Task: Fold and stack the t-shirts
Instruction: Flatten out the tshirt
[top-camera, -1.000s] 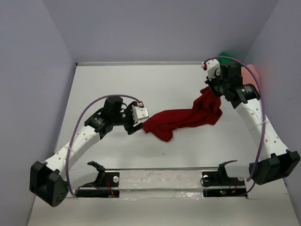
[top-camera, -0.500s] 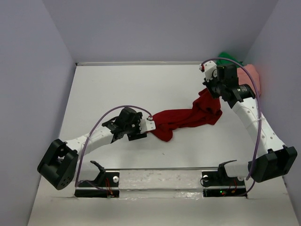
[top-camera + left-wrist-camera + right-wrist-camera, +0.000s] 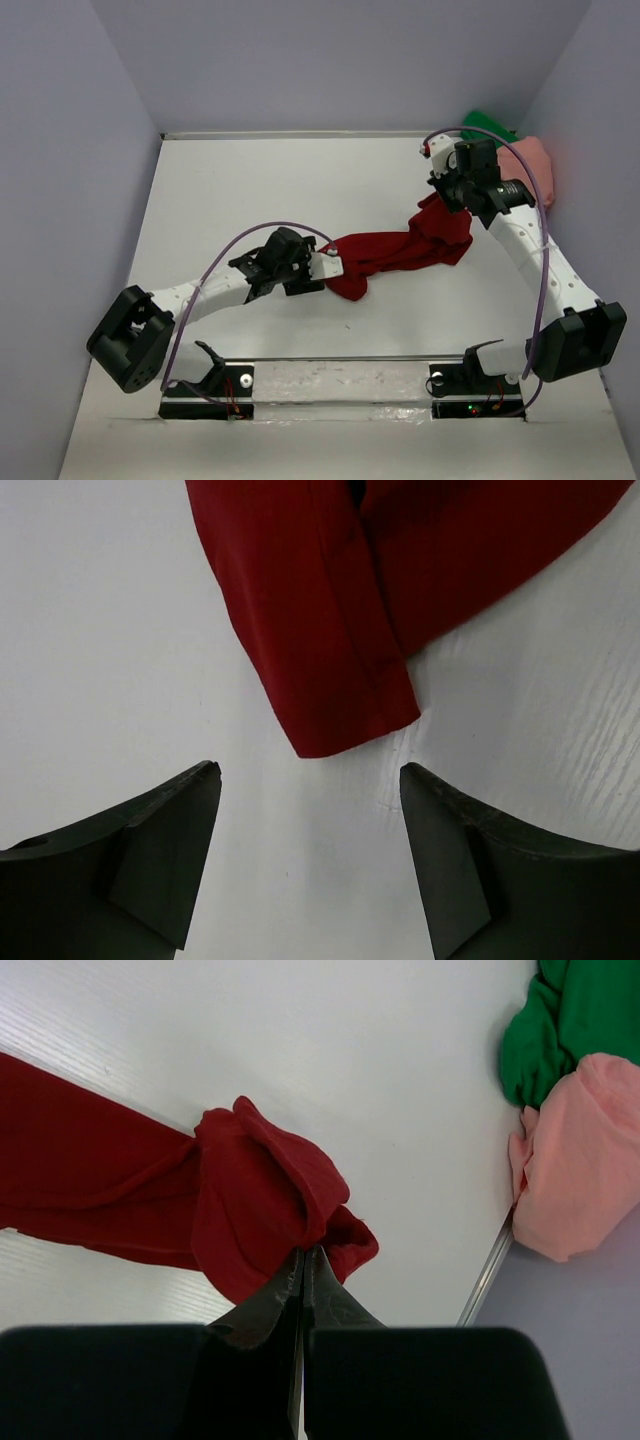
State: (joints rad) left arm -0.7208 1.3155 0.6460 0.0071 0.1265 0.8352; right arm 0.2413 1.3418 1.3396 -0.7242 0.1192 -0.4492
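White table (image 3: 250, 180) bears red t-shirt (image 3: 390, 255) (green t-shirt (image 3: 487, 122), pink t-shirt (image 3: 530, 160) far right).

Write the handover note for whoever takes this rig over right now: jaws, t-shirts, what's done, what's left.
Left gripper: jaws open, empty, just short of a hem corner of the dark red fabric t-shirt.
Right gripper: jaws shut on that shirt's bunched far-right end.
The red shirt lies crumpled, stretched across the white table between the arms.
Bright green fabric t-shirt and salmon pink fabric t-shirt: bunched side by side at the table's far right edge.
Done: nothing folded or stacked.
Left: spread and fold all three, then stack.
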